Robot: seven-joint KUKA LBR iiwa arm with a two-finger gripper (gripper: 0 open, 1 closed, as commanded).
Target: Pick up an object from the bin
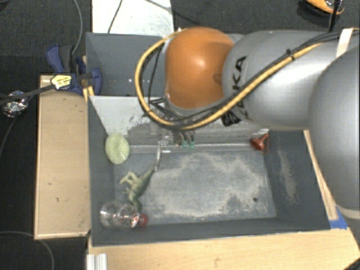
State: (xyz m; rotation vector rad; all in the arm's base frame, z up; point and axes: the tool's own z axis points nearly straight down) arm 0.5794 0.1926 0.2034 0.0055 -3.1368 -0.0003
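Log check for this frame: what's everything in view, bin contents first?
lump: 1, pale green, oval, left side of the floor by the left wall
dinosaur: 1, green toy, lower left, just below the lump
cup: 1, clear with a red bit at its right end, lying in the bottom-left corner
block: 1, red-brown, small, at the far edge of the floor, right of middle
bin: 1, grey metal, centre of view
arm: 1, silver, reaching in from the right over the bin's far half
cover: 1, orange, on the arm's wrist
pincer: 1, metal, under the cover, above and right of the dinosaur
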